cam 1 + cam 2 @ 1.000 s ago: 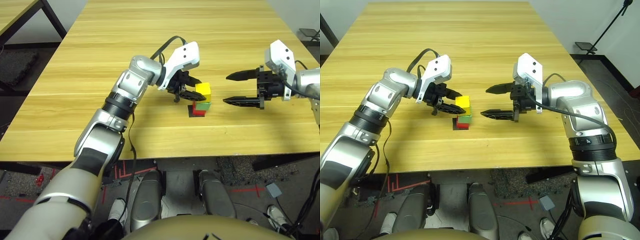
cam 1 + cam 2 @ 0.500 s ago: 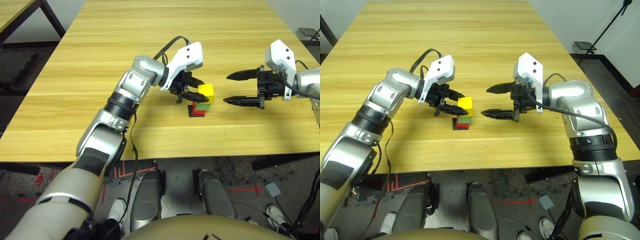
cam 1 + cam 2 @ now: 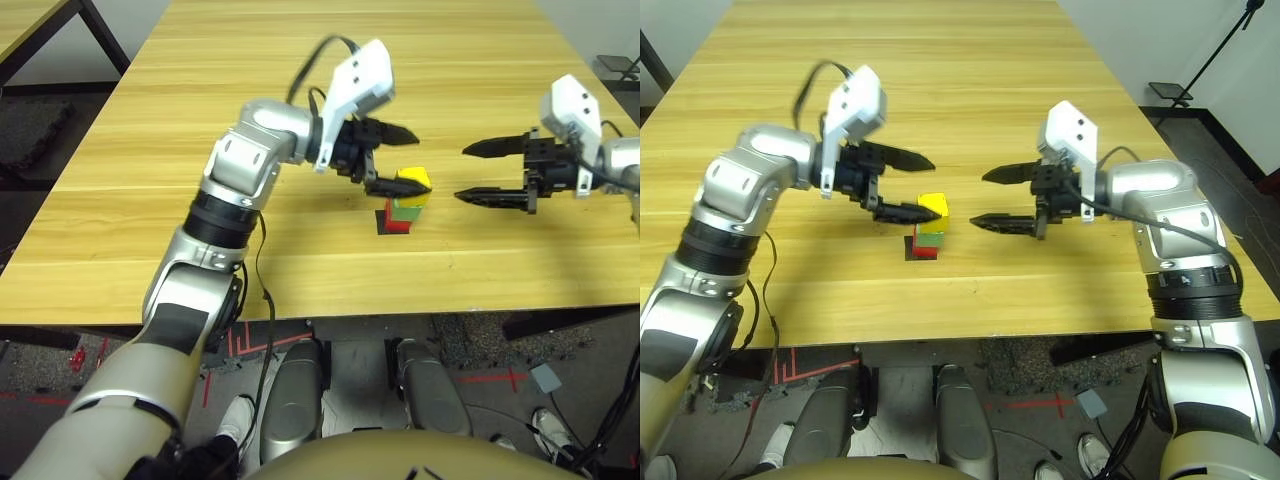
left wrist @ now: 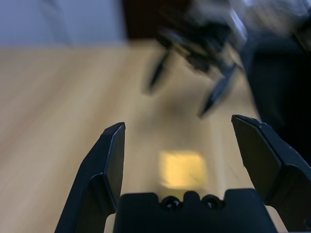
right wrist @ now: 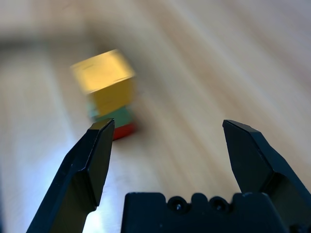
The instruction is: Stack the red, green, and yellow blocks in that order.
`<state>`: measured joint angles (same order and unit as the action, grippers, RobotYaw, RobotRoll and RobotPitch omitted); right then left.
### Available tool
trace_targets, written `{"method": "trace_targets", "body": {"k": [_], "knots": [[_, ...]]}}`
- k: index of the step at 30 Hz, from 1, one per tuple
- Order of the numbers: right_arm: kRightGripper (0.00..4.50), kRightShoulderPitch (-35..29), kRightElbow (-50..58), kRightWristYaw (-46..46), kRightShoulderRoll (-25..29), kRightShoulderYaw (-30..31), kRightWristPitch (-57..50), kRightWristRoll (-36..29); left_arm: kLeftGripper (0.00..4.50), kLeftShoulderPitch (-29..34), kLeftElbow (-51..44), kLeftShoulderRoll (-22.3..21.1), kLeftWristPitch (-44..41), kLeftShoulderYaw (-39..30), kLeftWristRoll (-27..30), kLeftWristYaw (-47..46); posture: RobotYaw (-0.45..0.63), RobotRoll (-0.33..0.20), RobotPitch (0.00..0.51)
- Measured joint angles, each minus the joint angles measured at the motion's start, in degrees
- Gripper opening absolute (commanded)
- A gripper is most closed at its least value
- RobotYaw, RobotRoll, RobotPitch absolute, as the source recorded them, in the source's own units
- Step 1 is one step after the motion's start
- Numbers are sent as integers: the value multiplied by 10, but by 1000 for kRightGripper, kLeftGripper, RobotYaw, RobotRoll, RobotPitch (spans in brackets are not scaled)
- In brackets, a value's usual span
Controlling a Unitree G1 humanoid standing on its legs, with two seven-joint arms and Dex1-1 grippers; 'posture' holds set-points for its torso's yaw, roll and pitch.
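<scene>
Blocks stand in a tower just ahead of the robot: the red block (image 3: 397, 225) at the bottom on a flat black patch (image 3: 381, 227), the green block (image 3: 405, 213) on it, and the yellow block (image 3: 417, 178) on top. Compared with a second ago, the yellow block sits askew, shifted toward the robot's right so that it no longer lines up with the green one beneath. The red one keeps its place on the patch.

The left fingers (image 3: 398, 187) have changed most. They were drawn in at the tower's left side; now they are spread wide, with nothing gripped between them, and the hand has risen higher above the desk (image 3: 250, 285). The nearer finger still overlaps the yellow block in the head views, and whether it touches I can't tell.

Across from them, to the right of the tower, the right fingers (image 3: 495, 198) remain wide open and empty, pointing toward the tower and apart from it. They have edged slightly away from it since a second ago.
</scene>
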<state>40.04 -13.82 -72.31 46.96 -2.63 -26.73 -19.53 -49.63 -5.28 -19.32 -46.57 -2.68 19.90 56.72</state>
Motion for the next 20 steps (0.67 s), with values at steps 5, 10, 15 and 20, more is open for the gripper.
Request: {"method": "trace_targets", "body": {"k": [5, 10, 15, 20], "knots": [[4500, 34, -130, 133, -16, -89, 34, -1, 4482, 143, -118, 61, 14, -162, 9, -213, 213, -61, 101], [4500, 34, -330, 289, -36, -161, 171, 19, 4482, 289, -121, 85, 141, -230, -44, -347, 214, -64, 102], [4500, 41, -459, 349, -34, -175, 298, 38, 4482, 339, -92, 83, 252, -219, -65, -380, 213, -72, 94], [4500, 38, -529, 365, -18, -183, 352, 51, 4482, 352, 2, 76, 331, -211, -82, -406, 200, -75, 85]]}}
